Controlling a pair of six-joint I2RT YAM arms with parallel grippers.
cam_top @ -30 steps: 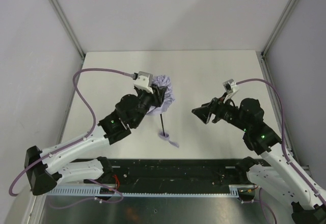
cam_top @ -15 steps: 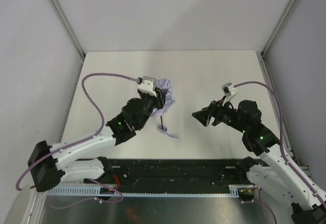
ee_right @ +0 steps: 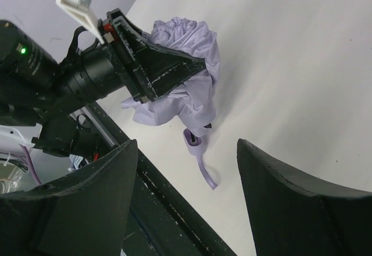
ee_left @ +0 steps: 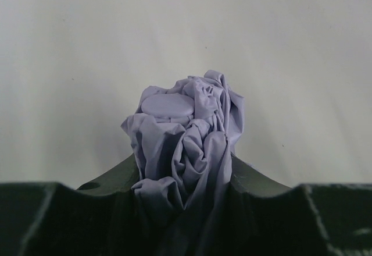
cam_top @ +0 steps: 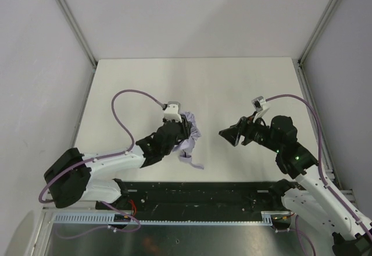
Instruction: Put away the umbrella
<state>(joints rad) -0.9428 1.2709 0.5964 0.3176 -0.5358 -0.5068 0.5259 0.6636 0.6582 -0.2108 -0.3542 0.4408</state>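
The left tool (cam_top: 183, 129) grips the umbrella (cam_top: 191, 138) by its bunched lavender canopy, over the worktop (cam_top: 232, 81). The right tool (cam_top: 227, 133) hangs open and empty nearby.

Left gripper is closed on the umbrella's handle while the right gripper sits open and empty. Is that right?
Not the handle. The left gripper holds the umbrella by its bunched canopy, as the left wrist view shows, with fabric squeezed between its fingers. The handle is free of them. The right gripper is open and empty, as stated.
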